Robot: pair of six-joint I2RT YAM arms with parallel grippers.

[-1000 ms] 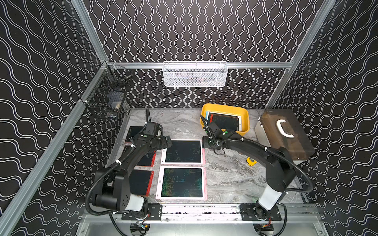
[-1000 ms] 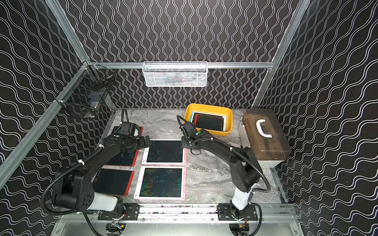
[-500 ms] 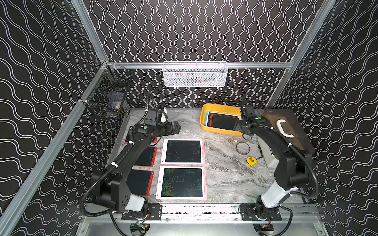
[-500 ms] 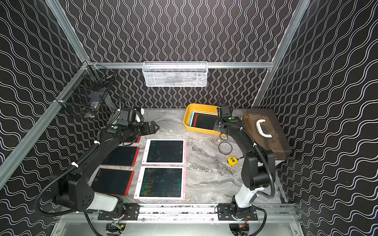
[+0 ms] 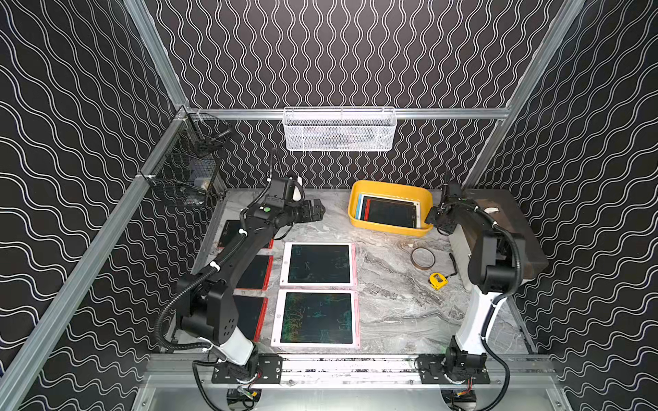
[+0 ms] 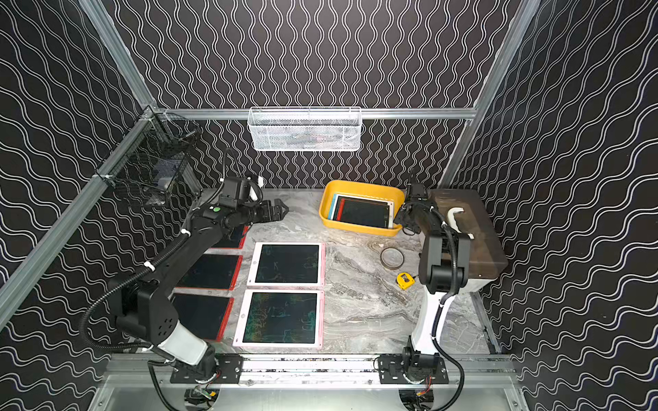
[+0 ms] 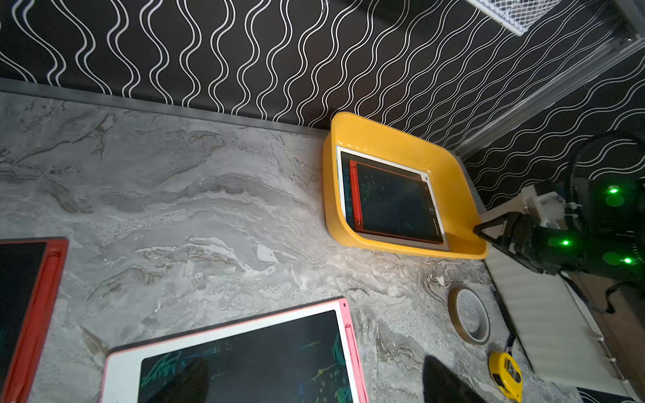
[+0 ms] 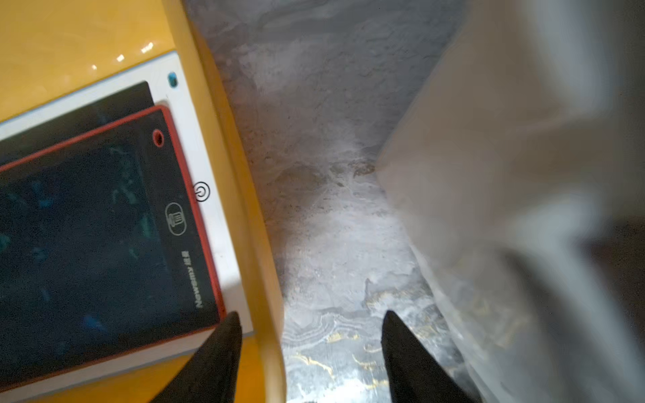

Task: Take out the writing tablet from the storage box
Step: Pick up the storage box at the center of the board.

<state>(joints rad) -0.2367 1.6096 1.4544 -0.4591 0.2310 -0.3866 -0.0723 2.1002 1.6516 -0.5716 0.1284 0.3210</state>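
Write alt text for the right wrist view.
Open right gripper straddles the yellow storage box rim: one fingertip over the red-framed writing tablet, one over the marble table. That tablet lies on a white-framed tablet in the box.

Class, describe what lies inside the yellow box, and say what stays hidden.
Inside the yellow box, a red tablet lies on a larger white tablet. Most of the white one's screen is covered, and anything beneath it cannot be seen.
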